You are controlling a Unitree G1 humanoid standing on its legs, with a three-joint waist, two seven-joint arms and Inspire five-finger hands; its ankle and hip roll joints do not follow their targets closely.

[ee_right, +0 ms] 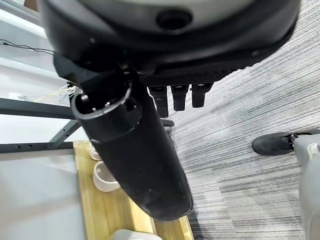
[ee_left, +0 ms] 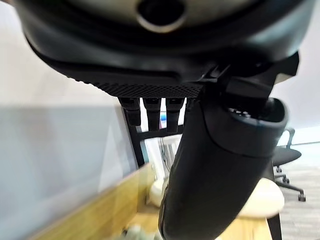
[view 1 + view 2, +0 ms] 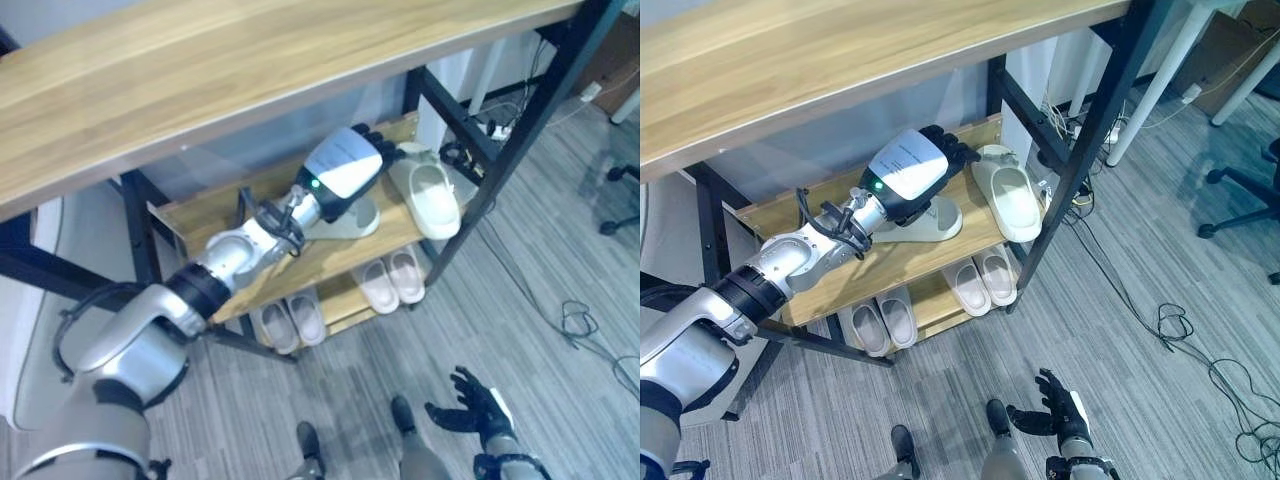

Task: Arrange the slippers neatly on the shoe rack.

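Left hand (image 3: 912, 172) reaches onto the middle shelf (image 3: 890, 262) of the shoe rack, over one pale slipper (image 3: 930, 225); its fingers look fairly straight, the grip unclear. A second slipper (image 3: 1008, 200) lies just right of it. Two pairs (image 3: 930, 303) sit below. Right hand (image 3: 1058, 408) hangs open above the floor.

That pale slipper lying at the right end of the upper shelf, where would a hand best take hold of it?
Probably by the closed toe strap of the right slipper, coming from the open front of the shoe rack. The strap arches over a hollow that fingers can hook into, and the tabletop blocks reaching from above. The left hand is already beside it, over the other slipper.
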